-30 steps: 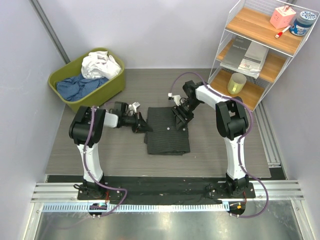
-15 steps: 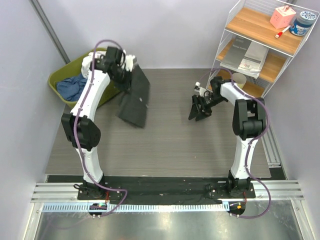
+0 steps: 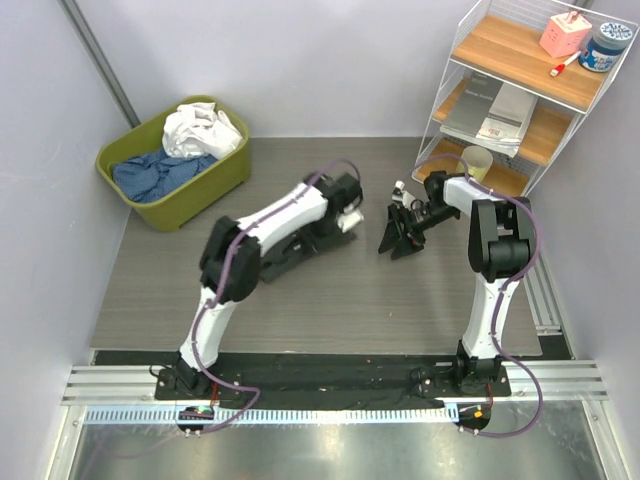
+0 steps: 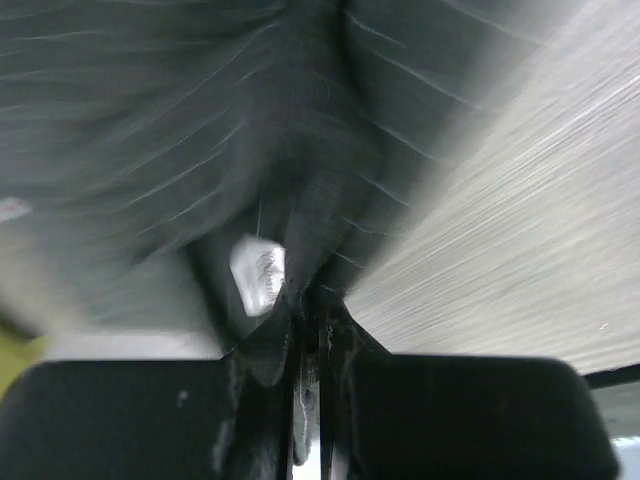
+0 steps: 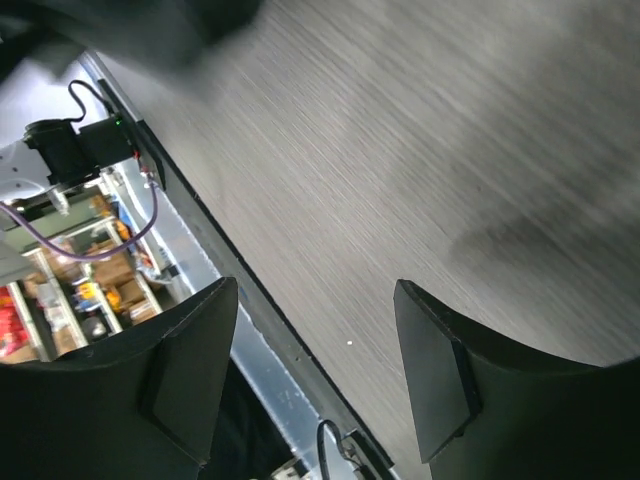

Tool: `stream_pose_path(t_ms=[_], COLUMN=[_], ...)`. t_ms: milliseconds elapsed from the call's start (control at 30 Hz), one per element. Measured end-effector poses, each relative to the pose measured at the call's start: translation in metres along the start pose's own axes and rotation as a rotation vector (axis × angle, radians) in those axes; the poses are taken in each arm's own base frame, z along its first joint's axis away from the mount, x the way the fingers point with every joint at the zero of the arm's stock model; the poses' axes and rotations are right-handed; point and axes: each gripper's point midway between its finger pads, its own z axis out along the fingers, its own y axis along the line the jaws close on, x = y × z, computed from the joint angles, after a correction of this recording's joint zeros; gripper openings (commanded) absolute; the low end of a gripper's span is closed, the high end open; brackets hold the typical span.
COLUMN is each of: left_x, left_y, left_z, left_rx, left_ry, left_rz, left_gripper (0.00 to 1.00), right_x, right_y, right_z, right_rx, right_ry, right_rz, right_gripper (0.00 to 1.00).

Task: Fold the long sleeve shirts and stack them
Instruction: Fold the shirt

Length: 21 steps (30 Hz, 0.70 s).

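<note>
Grey tabletop [image 3: 330, 300] is hemmed by lilac walls [image 3: 330, 60], with laundry bin [image 3: 200, 195] and wire shelf [image 3: 500, 45] behind. Striped shirt [image 4: 200, 120] is gripped by left pincer [image 4: 305, 310]; right pincer [image 5: 315, 330] is spread wide.

Grey wood-grain table [image 3: 340, 310], black strip along the near edge. Far-left corner: olive-green bin [image 3: 205, 195] sits on it. Far-right: white wire shelf rack [image 3: 440, 120] stands at the table's edge; can't tell whether its feet are on the top or beside it. Dark shirt [image 3: 290, 250] lies left of ctr, stretched diag., rumpled, well apart from bin & rack.
</note>
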Motion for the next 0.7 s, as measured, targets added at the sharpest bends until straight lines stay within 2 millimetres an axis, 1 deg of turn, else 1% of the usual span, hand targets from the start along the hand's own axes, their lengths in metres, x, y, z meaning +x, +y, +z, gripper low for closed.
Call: stream_pose_path(t_ms=[33, 100, 133, 167, 200, 267, 300, 333, 367, 400, 433, 500, 567, 600, 633, 667, 700], left_x=[0.005, 0.014, 0.016, 0.015, 0.013, 0.001, -0.006, -0.012, -0.022, -0.029, -0.035, -0.042, -0.045, -0.046, -0.045, -0.043, -0.037], left_y=[-0.017, -0.044, -0.055, -0.063, -0.072, -0.089, -0.096, -0.101, -0.106, -0.110, -0.112, -0.115, -0.110, -0.101, -0.086, -0.068, -0.047], left_z=[0.019, 0.042, 0.047, 0.047, 0.045, 0.036, 0.031, 0.026, 0.018, 0.012, 0.003, -0.019, -0.048, -0.063, -0.078, -0.090, -0.097], left_rx=[0.022, 0.058, 0.071, 0.084, 0.111, 0.183, 0.222, 0.254, 0.298, 0.329, 0.362, 0.430, 0.502, 0.536, 0.558, 0.566, 0.559], left_ry=[0.053, 0.129, 0.140, 0.140, 0.130, 0.085, 0.060, 0.036, -0.001, -0.030, -0.066, -0.130, -0.206, -0.252, -0.302, -0.352, -0.394], left_rz=[0.021, 0.046, 0.049, 0.048, 0.040, 0.014, -0.004, -0.011, -0.022, -0.024, -0.024, -0.027, -0.049, -0.067, -0.091, -0.115, -0.131], left_gripper=[0.06, 0.10, 0.17, 0.20, 0.22, 0.33, 0.43, 0.48, 0.57, 0.59, 0.67, 0.68, 0.67, 0.66, 0.63, 0.61, 0.58], right_x=[0.004, 0.013, 0.018, 0.021, 0.024, 0.027, 0.026, 0.026, 0.025, 0.024, 0.024, 0.025, 0.028, 0.031, 0.032, 0.033, 0.033], right_y=[-0.002, -0.007, -0.009, -0.010, -0.011, -0.011, -0.010, -0.010, -0.008, -0.007, -0.006, -0.004, -0.002, -0.001, -0.001, 0.000, 0.001], right_z=[0.001, 0.001, 0.001, 0.001, 0.000, -0.003, -0.005, -0.006, -0.008, -0.009, -0.010, -0.010, -0.009, -0.008, -0.007, -0.005, -0.003], right_rx=[-0.004, -0.011, -0.013, -0.014, -0.014, -0.015, -0.014, -0.014, -0.015, -0.014, -0.014, -0.019, -0.027, -0.034, -0.041, -0.048, -0.051], right_ry=[0.005, 0.016, 0.020, 0.023, 0.025, 0.020, 0.014, 0.009, 0.002, -0.002, -0.005, -0.009, -0.012, -0.014, -0.018, -0.021, -0.024], right_rz=[0.013, 0.048, 0.063, 0.076, 0.084, 0.092, 0.091, 0.088, 0.082, 0.080, 0.076, 0.076, 0.089, 0.103, 0.117, 0.133, 0.142], right_gripper=[0.69, 0.69, 0.70, 0.69, 0.70, 0.70, 0.70, 0.70, 0.70, 0.70, 0.72, 0.73, 0.74, 0.74, 0.74, 0.74, 0.74])
